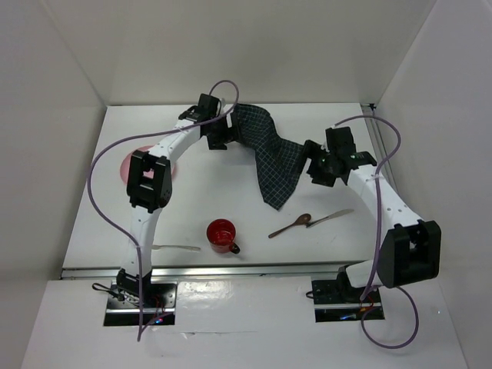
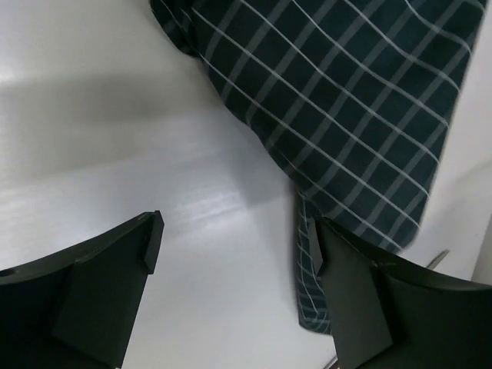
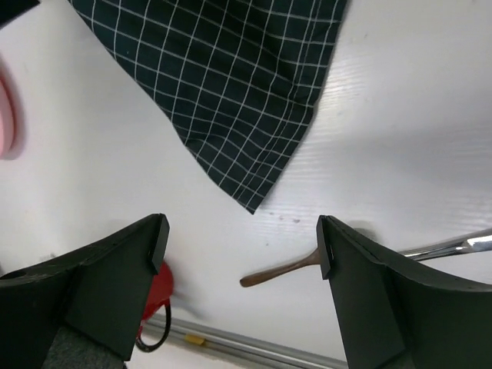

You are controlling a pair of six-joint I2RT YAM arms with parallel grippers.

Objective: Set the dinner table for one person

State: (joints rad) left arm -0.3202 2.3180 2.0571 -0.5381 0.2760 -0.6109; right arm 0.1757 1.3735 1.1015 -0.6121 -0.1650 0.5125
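Observation:
The white dinner table (image 1: 196, 196) carries a dark navy checked cloth (image 1: 265, 157), lying crumpled from the far middle towards the centre. My left gripper (image 1: 217, 138) is open and empty at the cloth's far left edge. In the left wrist view the left gripper (image 2: 234, 246) is over bare table, with the cloth (image 2: 354, 100) beside its right finger. My right gripper (image 1: 314, 171) is open and empty at the cloth's right edge. In the right wrist view the right gripper (image 3: 242, 246) hovers above the table, with the cloth's (image 3: 223, 84) near corner just ahead of it.
A red cup (image 1: 221, 234) stands near the front centre. A brown wooden spoon (image 1: 290, 225) and a metal knife (image 1: 332, 217) lie to its right. A pale fork (image 1: 175, 247) lies to its left. A pink plate (image 1: 131, 164) sits half under the left arm.

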